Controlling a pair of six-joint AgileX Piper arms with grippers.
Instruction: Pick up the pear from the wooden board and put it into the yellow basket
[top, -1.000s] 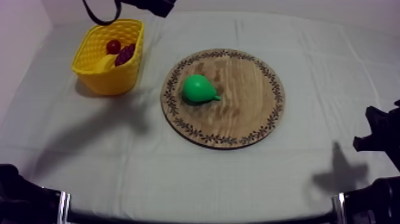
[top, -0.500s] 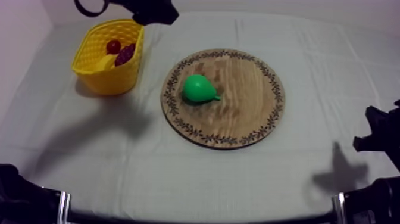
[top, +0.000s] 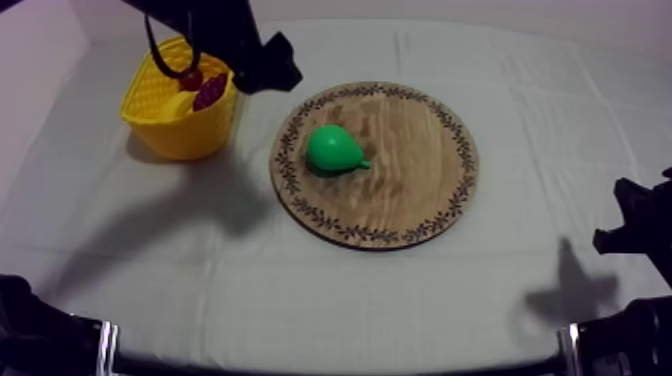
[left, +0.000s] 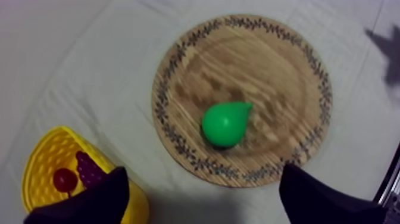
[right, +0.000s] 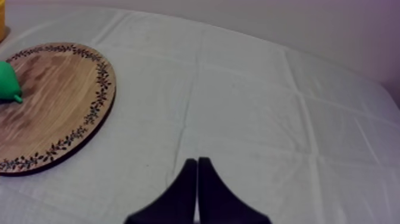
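Note:
A green pear lies on its side on the left half of the round wooden board, its stalk end pointing right. My left gripper hangs over the cloth between the yellow basket and the board. In the left wrist view its fingers stand wide apart, open and empty, with the pear on the board some way beyond them. My right gripper is shut to a narrow wedge over bare cloth, right of the board.
The basket holds a small red fruit, a bunch of grapes and a banana. The right arm sits low at the table's right edge. Open cloth lies in front of the board.
My left arm has come down from the far edge, past the basket's right rim toward the board. The pear and the right arm have not moved.

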